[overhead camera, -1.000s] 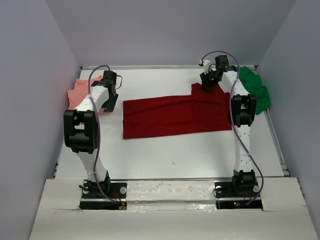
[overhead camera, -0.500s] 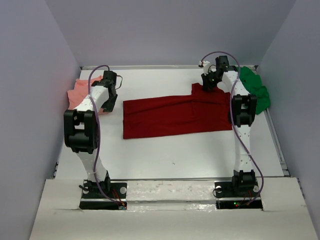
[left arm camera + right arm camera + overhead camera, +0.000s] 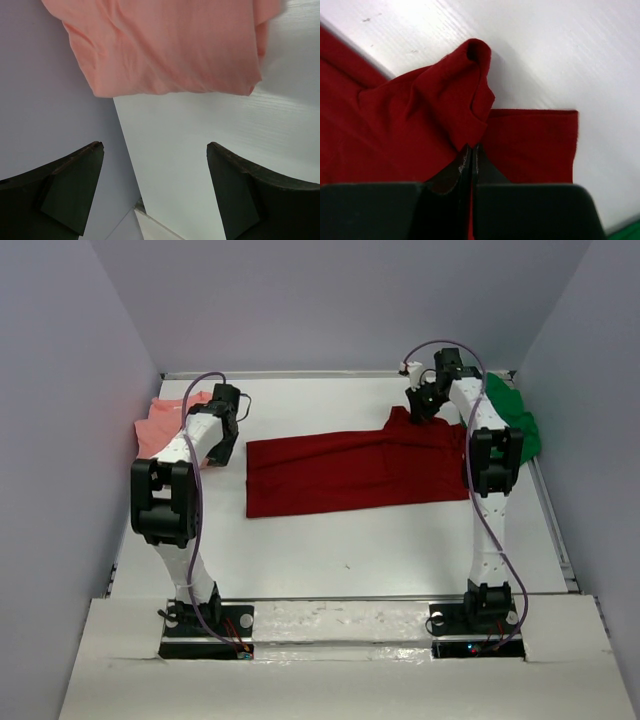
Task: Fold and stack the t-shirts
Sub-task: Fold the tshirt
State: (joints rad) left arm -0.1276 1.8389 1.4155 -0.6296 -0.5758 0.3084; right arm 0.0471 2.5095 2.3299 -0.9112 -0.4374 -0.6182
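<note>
The dark red t-shirt (image 3: pixel 350 472) lies flat, its far right corner bunched up in my right pincer (image 3: pixel 471 150), clamped tight on a thin fold. If I lift fast, that pinch may slip. My left pincer (image 3: pixel 155 185) gapes wide, salmon pink t-shirt (image 3: pixel 165 45) just ahead.

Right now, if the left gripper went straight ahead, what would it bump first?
Probably the pink t-shirt, lying just ahead of the open left gripper, with bare table between. Its height is unclear, so the table might come first.
</note>
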